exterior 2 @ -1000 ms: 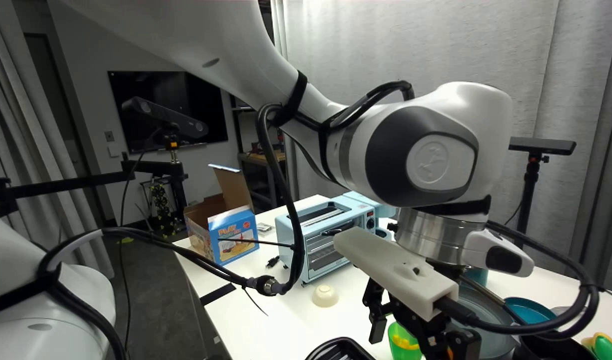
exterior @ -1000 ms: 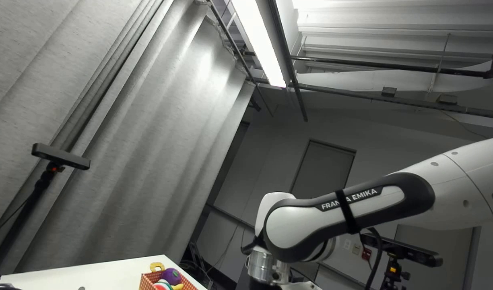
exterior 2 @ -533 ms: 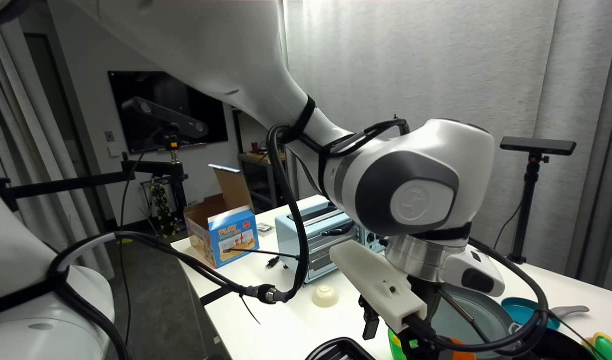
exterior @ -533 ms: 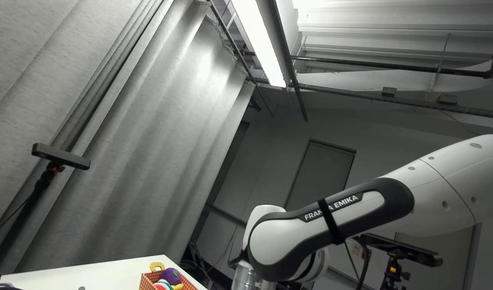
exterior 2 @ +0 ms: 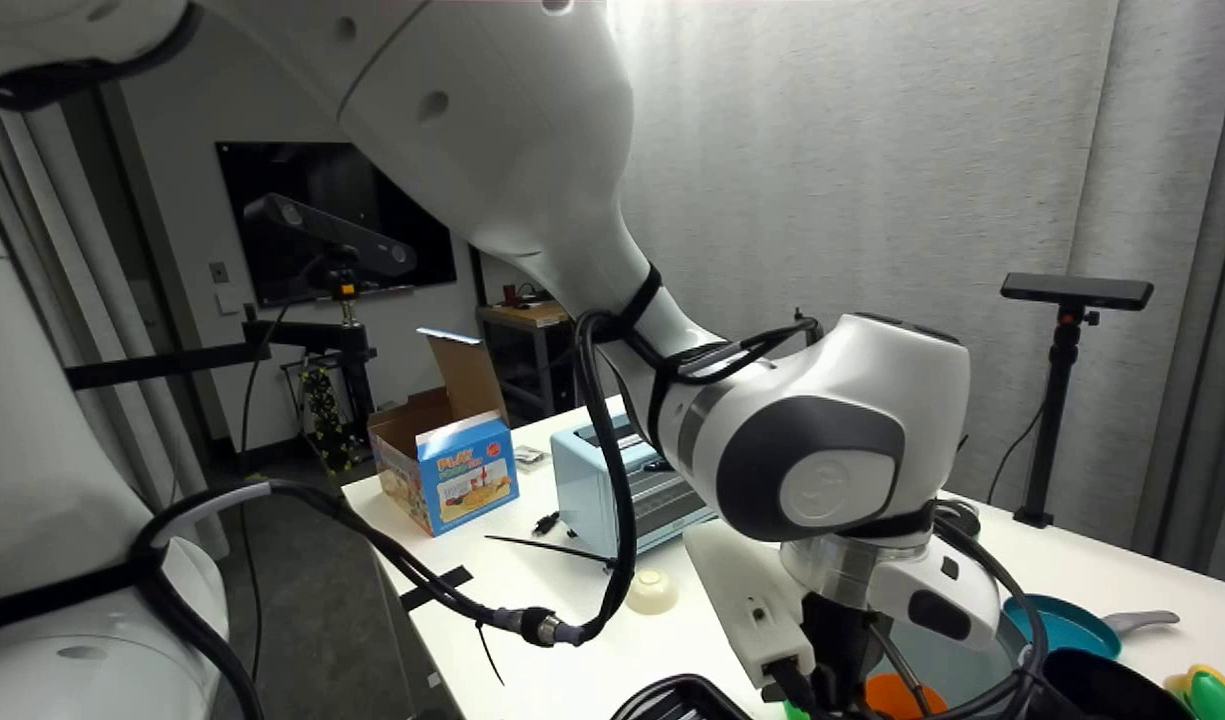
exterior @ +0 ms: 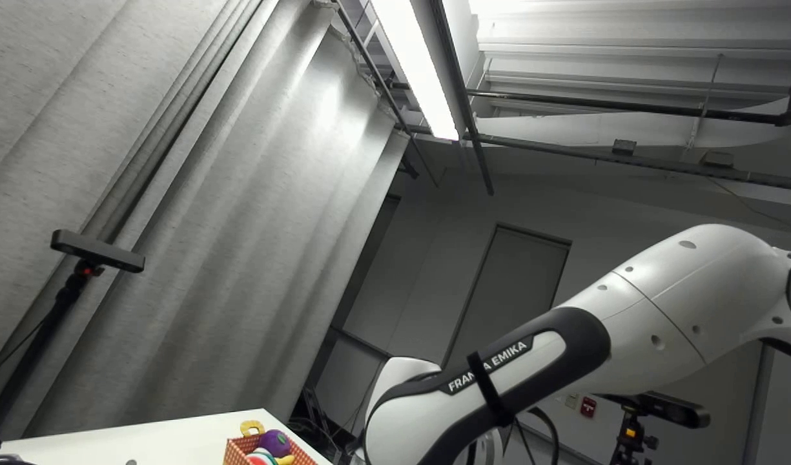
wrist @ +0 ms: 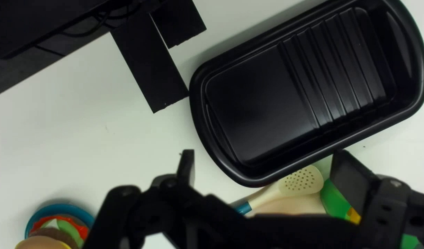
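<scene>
My gripper [wrist: 263,165] is open in the wrist view, its two black fingers wide apart with nothing held between them. Beyond the fingertips lies a black ridged tray [wrist: 260,107] on the white table; its corner shows at the bottom of an exterior view [exterior 2: 682,700]. A cream perforated spoon [wrist: 301,180] with a teal handle lies between the fingers in the picture, beside the tray. A green cup [wrist: 334,199] with something yellow is partly hidden by the right-hand finger. A toy burger [wrist: 54,231] on a blue plate is at lower left. In both exterior views the fingers are hidden or out of frame.
A light blue toaster oven [exterior 2: 582,490], an open toy box [exterior 2: 467,475] and a cream bowl [exterior 2: 652,592] stand on the table. A teal pan [exterior 2: 1067,628], a black pot [exterior 2: 1102,690] and an orange item [exterior 2: 902,695] are near the hand. A basket [exterior: 237,449] holds toy food.
The arm has lowered and reached further out in both exterior views. The gripper fingers, visible a second ago, have dropped below the frame. The objects on the table have not moved.
</scene>
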`<move>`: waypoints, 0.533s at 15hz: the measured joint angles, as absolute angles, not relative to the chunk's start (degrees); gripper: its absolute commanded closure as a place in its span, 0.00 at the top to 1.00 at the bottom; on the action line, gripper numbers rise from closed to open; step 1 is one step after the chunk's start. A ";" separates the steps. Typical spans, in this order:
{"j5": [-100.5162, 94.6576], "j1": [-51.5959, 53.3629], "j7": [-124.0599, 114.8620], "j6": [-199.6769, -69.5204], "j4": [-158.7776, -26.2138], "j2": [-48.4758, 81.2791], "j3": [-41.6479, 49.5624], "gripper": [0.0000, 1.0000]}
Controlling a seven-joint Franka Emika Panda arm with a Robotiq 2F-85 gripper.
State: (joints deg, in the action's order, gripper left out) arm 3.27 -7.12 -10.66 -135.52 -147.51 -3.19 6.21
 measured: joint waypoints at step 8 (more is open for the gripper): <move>3.97 -7.12 -22.02 -142.37 -146.06 3.92 6.33 1.00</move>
State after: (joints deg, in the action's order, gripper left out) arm 3.97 -7.12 -22.02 -142.37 -146.06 3.92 6.33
